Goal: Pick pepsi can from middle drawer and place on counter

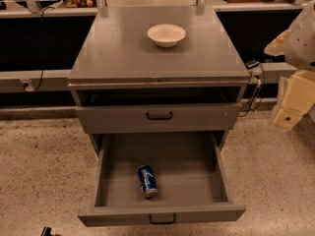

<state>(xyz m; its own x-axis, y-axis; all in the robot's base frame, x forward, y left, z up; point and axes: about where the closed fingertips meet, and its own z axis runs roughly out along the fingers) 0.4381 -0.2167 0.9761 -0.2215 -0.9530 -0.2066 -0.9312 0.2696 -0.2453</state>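
Blue pepsi can (pixel 147 181) lies in middle drawer (pixel 189 178), far from the pincer (pixel 291 106), its opening wide.

Hand (pixel 290 109) at far right. Left of and below hand: pepsi can (pixel 147 181) in middle drawer (pixel 162 219). Left, farther back: bowl (pixel 166 34) on surface (pixel 118 48).

Dim light; end effector (pixel 291 107) at right

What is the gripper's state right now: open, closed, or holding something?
Gripper: open. It is at the right edge, beside the cabinet, apart from the pepsi can lying in the middle drawer.
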